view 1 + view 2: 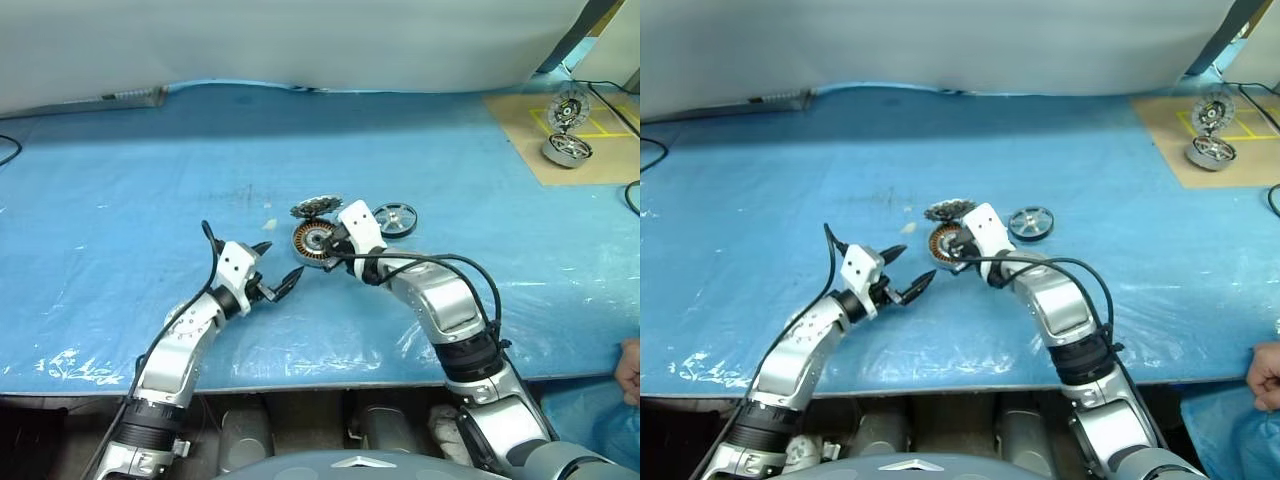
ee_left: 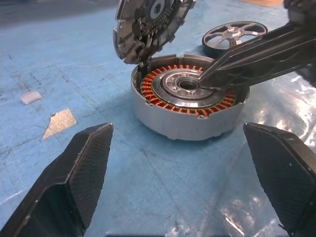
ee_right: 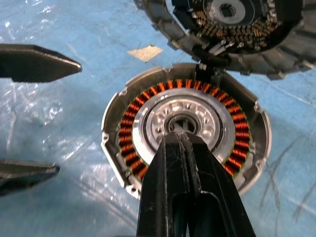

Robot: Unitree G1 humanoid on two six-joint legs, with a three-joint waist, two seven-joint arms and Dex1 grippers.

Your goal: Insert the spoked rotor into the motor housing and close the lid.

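Observation:
The motor housing (image 1: 313,240) sits mid-table, a silver cup with copper-orange windings (image 3: 129,129) around a grey centre. Its hinged lid (image 1: 316,207) stands up open at the far side, toothed face toward me. The spoked rotor (image 1: 395,219), a silver wheel with a dark rim, lies flat on the blue sheet just right of the housing. My right gripper (image 3: 180,140) is shut with nothing in it, its tips over the housing's central hub. My left gripper (image 1: 281,259) is open and level, a short way left of the housing and pointing at it.
A second motor unit (image 1: 567,150) with its own raised disc (image 1: 570,108) rests on brown cardboard (image 1: 520,140) at the back right. A person's hand (image 1: 630,370) shows at the right edge. A small white scrap (image 1: 270,224) lies near the housing.

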